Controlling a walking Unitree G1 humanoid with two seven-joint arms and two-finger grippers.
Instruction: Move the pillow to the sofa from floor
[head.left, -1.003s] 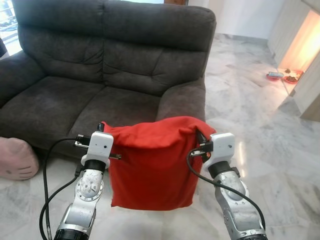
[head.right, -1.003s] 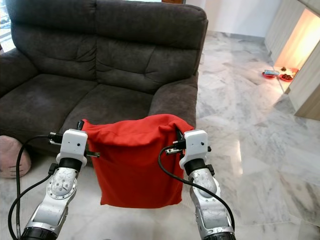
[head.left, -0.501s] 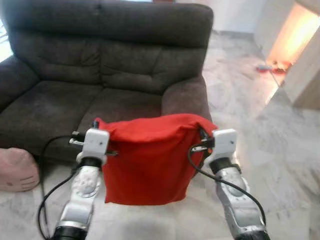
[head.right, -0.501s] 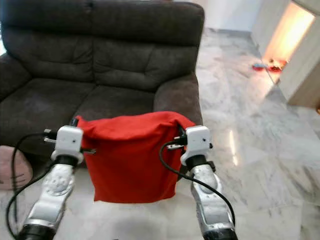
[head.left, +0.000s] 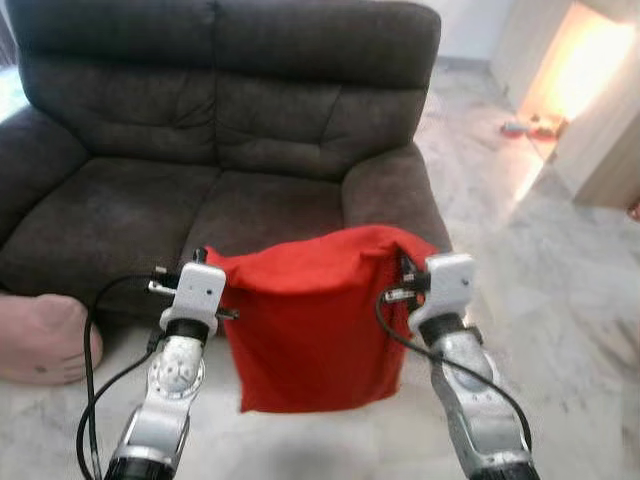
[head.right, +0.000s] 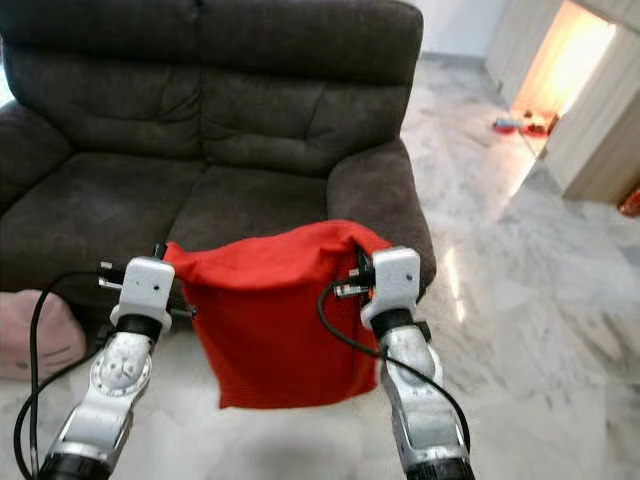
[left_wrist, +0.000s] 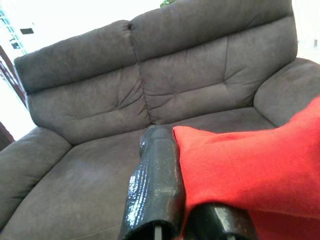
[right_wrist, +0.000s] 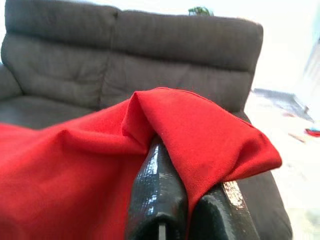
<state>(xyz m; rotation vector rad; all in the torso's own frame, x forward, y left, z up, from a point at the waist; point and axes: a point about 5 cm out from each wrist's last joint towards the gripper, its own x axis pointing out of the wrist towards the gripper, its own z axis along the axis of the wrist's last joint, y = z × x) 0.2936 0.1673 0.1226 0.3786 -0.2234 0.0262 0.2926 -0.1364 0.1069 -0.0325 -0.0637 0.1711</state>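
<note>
Hanging between both arms, the red pillow (head.left: 315, 325) is off the floor (head.left: 560, 300) and just short of the sofa (head.left: 200, 190), which lies at twelve o'clock. The left tool (head.left: 200, 262) is clamped on its upper corner at nine o'clock and the right tool (head.left: 405, 272) on the corner at three o'clock. Judgement: gripping both top corners keeps the limp pillow spread and level for carrying over the seat edge; placement is not yet done.
</note>
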